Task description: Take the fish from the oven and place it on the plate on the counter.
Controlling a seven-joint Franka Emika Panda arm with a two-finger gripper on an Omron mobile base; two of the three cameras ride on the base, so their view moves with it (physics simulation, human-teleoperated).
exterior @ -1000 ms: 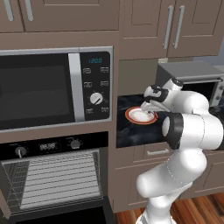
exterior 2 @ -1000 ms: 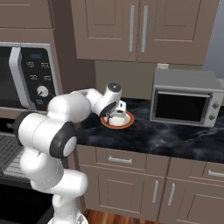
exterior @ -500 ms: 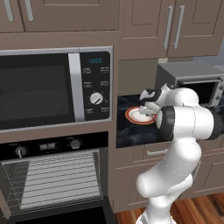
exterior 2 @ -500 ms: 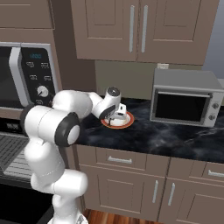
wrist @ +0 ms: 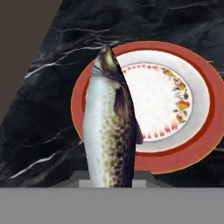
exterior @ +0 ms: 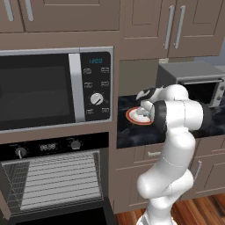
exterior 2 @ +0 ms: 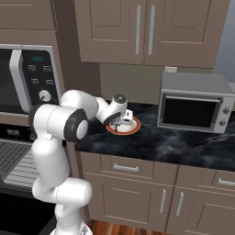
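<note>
Since a second ago the elbow has swung left in the left base view, so more of the table now shows to the right of the upper arm; the hand itself has barely shifted and still hangs over the plate point(exterior: 133, 116).

From the hand view the fish point(wrist: 110, 127) rises from the bottom edge, its pointed end up, pale and speckled on one side and dark on the other. Its lower end sits between the jaws, which are clamped on it, part way closed. The fish crosses the left rim of the plate point(wrist: 205, 109), whose orange-red band rings a white middle with a small patterned circle. Whether the fish touches the plate cannot be told.

In the right base view the gripper point(exterior 2: 120, 123) points down at the plate point(exterior 2: 132, 127), which lies on the black marbled table point(exterior 2: 183, 142) near its back left corner, well left of the toaster oven point(exterior 2: 195, 103). The fish is too small to make out there.

In the left base view the oven point(exterior: 55, 180) sits under the microwave point(exterior: 57, 90), its door down and its wire racks showing.
</note>
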